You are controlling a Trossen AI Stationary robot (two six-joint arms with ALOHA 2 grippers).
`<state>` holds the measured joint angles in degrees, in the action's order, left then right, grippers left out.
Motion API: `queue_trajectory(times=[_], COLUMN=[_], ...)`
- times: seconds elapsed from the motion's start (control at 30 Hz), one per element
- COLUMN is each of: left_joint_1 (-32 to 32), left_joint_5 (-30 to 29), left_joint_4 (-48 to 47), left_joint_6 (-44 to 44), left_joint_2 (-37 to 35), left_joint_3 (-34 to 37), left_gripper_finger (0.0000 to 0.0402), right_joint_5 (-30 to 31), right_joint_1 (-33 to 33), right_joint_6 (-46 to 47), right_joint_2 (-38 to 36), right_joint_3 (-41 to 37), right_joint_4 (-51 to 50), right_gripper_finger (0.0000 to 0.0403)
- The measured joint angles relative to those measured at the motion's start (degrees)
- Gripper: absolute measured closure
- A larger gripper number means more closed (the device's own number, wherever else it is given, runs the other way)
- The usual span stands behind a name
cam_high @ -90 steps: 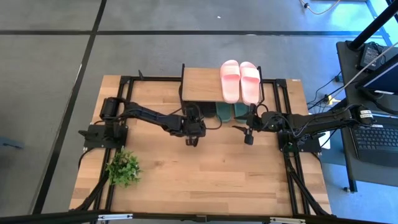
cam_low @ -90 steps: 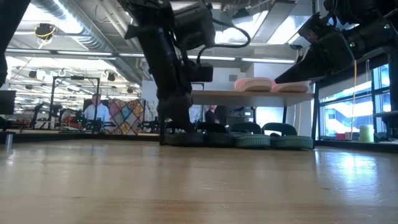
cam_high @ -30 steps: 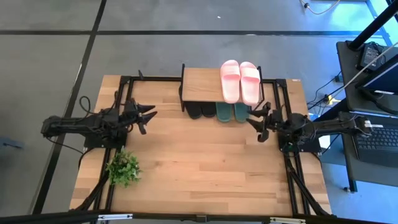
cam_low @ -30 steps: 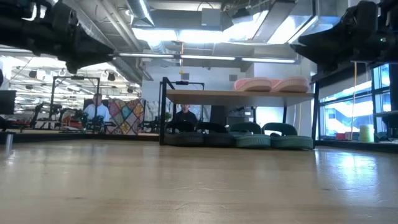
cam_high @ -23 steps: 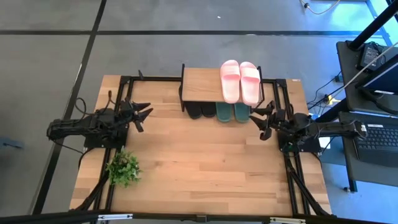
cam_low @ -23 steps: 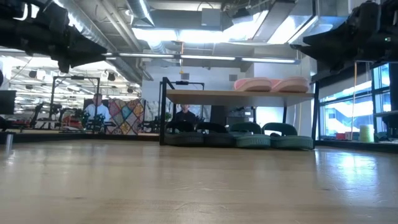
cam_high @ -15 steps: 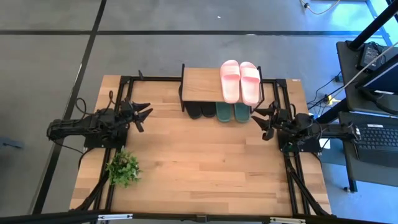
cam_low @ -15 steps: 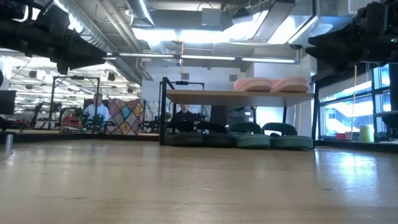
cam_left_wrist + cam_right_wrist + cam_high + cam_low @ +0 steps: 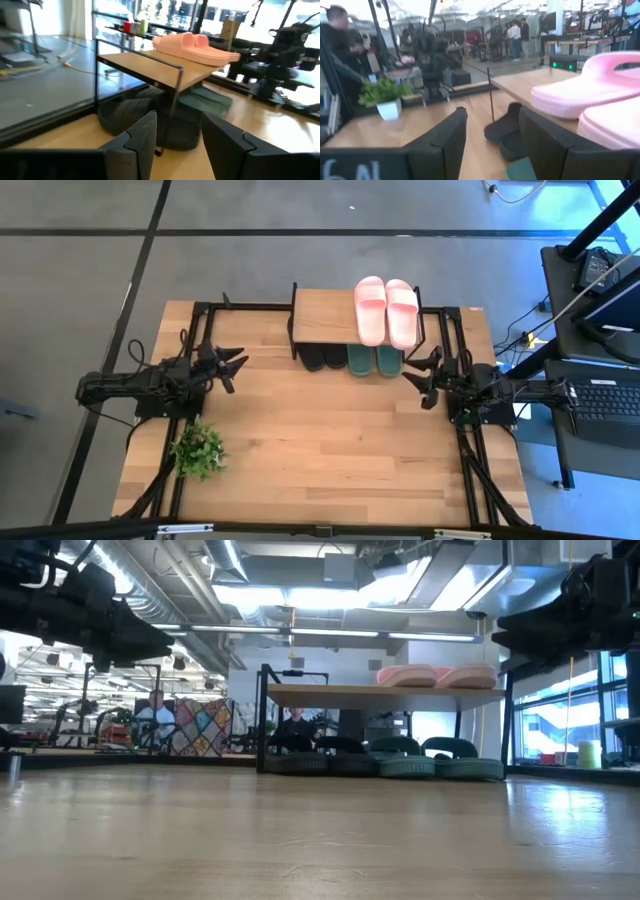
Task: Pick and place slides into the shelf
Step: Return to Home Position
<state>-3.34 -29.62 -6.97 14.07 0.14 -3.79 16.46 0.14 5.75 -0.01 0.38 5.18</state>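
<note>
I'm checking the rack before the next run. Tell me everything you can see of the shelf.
The shelf is a low rack: a light wooden top board on a thin black metal frame, upright and level by the table edge at the high view's top. The pink slides lie side by side on the board's right half; the left half is bare. Beneath it, the black slides and green slides sit in a row on the table.

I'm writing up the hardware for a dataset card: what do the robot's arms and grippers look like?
The left arm and right arm are slim, jointed and black, with loose black cables looping along them. The left gripper and right gripper each end in two broad, flat, angular black fingers. Pale handwritten markings are partly visible on the right gripper.
</note>
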Motion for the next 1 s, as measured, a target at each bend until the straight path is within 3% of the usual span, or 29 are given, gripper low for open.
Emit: queue_trajectory(times=[0.3,1.0], left_joint_1=[-0.02,-0.01], left_joint_5=[-2.43,-2.45], left_joint_4=[-0.1,-0.03], left_joint_6=[-7.15,-7.17], left_joint_2=[0.0,0.0], left_joint_3=[0.0,0.0], left_gripper_finger=[0.0255,0.0255], right_joint_5=[-0.04,-0.08], right_joint_1=[0.0,0.0], right_joint_6=[-0.27,-0.19], right_joint_2=[0.19,0.22], right_joint_3=[0.0,0.0], right_joint_4=[-1.51,-1.46], right_gripper_finger=[0.0219,0.0219])
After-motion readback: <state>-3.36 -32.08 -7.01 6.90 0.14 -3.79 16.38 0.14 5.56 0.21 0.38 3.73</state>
